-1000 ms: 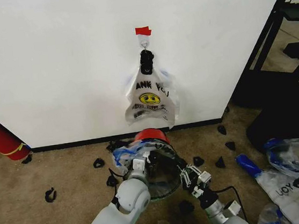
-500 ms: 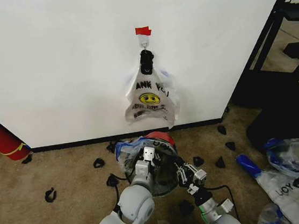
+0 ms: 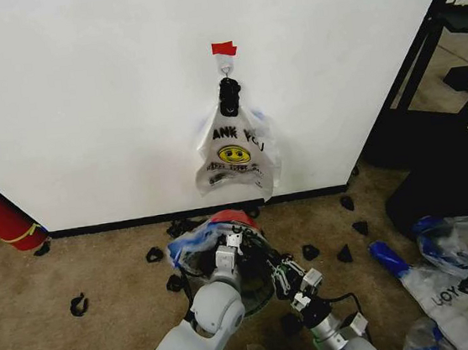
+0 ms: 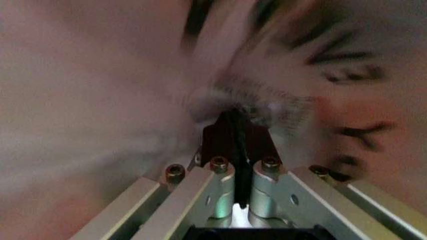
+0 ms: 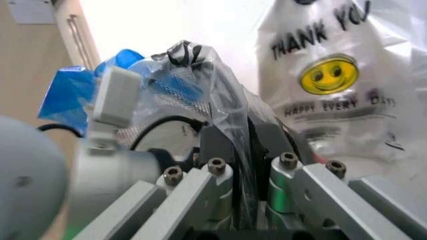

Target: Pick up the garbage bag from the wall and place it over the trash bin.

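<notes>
Both grippers are down at the small round black wire-mesh trash bin with the red base, which stands on the carpet just in front of the plain white wall and below the printed bag hanging from a black clip under a strip of red tape.

Judging by how things lie, the pickup is done: the thin translucent garbage bag with blue-tinted edges is off the wall and gathered over the bin's mouth, its film bunched mostly on the side of the rim away from the right arm. The left gripper sits at the bin's rim with its fingers clenched on a fold of the film (the left wrist view shows the dark pads pressed together with blurred plastic around them). The right gripper is at the near right side of the rim, and its fingers are closed on a strip of the same crinkled plastic, which runs up between them in the right wrist view.

What seems left is the spreading: the bag looks bunched rather than stretched around the whole rim, and how much of the rim is covered cannot be told. Letting go also remains.
</notes>
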`<state>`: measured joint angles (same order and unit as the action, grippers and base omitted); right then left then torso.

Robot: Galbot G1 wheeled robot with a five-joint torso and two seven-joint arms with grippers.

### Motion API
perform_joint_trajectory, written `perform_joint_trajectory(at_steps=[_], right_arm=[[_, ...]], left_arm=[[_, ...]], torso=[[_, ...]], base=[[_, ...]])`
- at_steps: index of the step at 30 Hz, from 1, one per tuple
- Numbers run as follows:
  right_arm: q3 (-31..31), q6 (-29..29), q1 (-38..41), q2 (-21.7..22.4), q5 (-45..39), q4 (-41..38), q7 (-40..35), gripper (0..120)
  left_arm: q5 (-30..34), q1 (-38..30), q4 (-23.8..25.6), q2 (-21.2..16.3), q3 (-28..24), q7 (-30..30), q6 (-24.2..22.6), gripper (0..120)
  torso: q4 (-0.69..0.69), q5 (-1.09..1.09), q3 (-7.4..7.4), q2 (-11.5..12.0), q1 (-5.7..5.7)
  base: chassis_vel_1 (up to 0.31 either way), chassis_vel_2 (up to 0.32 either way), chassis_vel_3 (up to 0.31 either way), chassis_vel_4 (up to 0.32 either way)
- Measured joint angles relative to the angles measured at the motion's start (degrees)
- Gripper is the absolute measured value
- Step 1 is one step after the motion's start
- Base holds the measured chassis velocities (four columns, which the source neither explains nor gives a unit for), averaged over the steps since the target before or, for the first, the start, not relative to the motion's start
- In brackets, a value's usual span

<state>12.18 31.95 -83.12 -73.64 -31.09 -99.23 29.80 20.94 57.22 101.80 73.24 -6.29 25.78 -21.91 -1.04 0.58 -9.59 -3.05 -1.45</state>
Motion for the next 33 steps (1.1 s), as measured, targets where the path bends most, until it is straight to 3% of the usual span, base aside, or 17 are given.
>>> perform_joint_trajectory(at_steps=[6,22,33], right_arm=[[0.5,-0.1,-0.3,0.1,-0.8,-0.3,3.5,1],[3.1,2.4,3.6,-1.4,3.0,4.5,3.3,1],[2.1,2.3,2.5,0.2,2.4,1.3,3.3,1]], left_arm=[[0.4,-0.1,-0.6,-0.6,0.1,-0.1,0.2,0],[0.5,8.5,11.3,-6.7,-1.8,-2.3,-3.0,0],[-1.7,10.0,8.9,-4.5,-2.8,-2.4,-3.1,0]], torso=[[0.00,0.00,0.00,0.0,0.00],[0.01,0.00,0.00,0.0,0.00],[0.01,0.00,0.00,0.0,0.00]], base=[[0.000,0.000,0.000,0.000],[0.000,0.000,0.000,0.000],[0.000,0.000,0.000,0.000]])
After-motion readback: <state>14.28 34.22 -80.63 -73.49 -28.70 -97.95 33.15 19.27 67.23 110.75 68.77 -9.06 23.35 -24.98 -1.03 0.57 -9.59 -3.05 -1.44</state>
